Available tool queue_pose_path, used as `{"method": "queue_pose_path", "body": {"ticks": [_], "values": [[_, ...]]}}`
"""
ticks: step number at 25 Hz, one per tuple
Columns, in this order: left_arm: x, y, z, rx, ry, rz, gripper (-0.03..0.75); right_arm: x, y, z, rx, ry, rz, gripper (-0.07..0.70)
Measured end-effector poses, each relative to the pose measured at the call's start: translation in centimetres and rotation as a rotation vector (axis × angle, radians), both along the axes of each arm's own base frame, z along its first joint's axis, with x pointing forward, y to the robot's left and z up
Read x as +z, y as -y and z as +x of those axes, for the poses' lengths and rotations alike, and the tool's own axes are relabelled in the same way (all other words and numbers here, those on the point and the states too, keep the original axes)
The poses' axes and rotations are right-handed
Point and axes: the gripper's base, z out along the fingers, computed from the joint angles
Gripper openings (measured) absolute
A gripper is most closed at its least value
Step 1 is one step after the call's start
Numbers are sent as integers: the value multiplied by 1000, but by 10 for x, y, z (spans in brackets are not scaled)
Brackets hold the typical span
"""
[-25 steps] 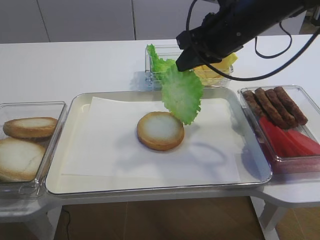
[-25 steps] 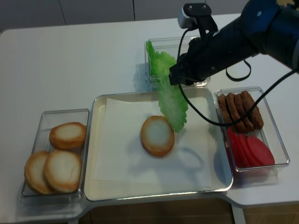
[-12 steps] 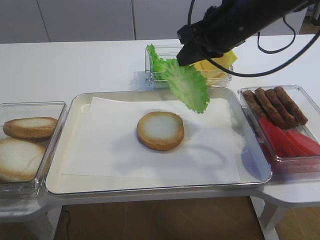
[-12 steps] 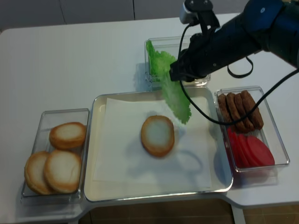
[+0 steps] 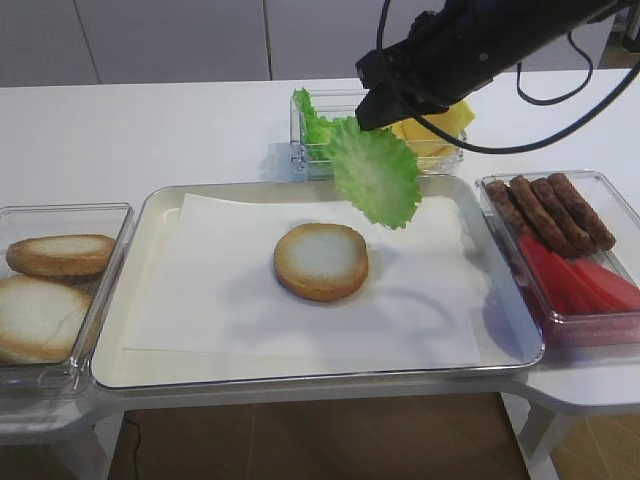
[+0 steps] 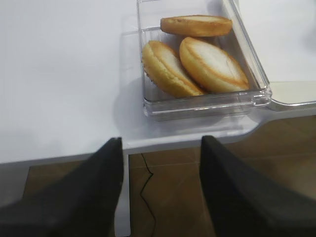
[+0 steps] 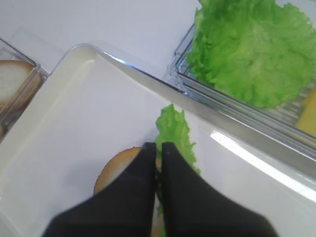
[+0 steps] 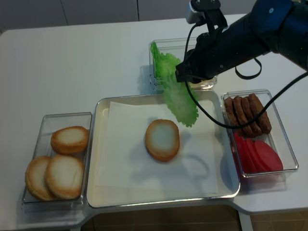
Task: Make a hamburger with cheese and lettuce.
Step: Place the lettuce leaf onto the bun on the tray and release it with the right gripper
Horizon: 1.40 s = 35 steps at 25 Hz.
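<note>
1. The left gripper [image 6: 159,185] hangs past the near-left corner of the white table [image 5: 140,135], its two dark fingers spread wide apart with nothing between them.
2. Just beyond it, a clear bin [image 5: 100,300] at the left holds three browner bun halves [image 8: 60,161].
3. The metal tray [image 5: 140,375] sits in the middle, lined with white paper [image 5: 200,300]; the hamburger [image 5: 321,261] bun half lies on the paper, pale face up.
4. To the right, another clear bin [image 5: 610,190] holds brown sausages [image 5: 548,212] at the far end and red slices [image 5: 580,280] nearer.
5. The right gripper [image 7: 159,165] is pinched together on the lettuce [image 5: 376,174], which hangs in the air above the tray, just beyond and slightly to the right of the hamburger and not touching it.
6. Behind the tray, a clear container [image 8: 159,84] holds more green leaves [image 7: 252,49] on the left and the cheese [image 5: 432,132] on the right.
</note>
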Motion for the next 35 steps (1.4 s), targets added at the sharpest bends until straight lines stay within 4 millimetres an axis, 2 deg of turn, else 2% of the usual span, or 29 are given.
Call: {"method": "queue_pose_path", "body": {"ticks": [12,19,35], "values": [[0,0,0,0,0,0,373,0,0,1,-1,9,-6,35],[0,0,0,0,0,0,373,-13,-1,6,0,-18,-18,36],[0,0,0,0,0,0,373,-18,-6,8,-3,-52,32,35]]}}
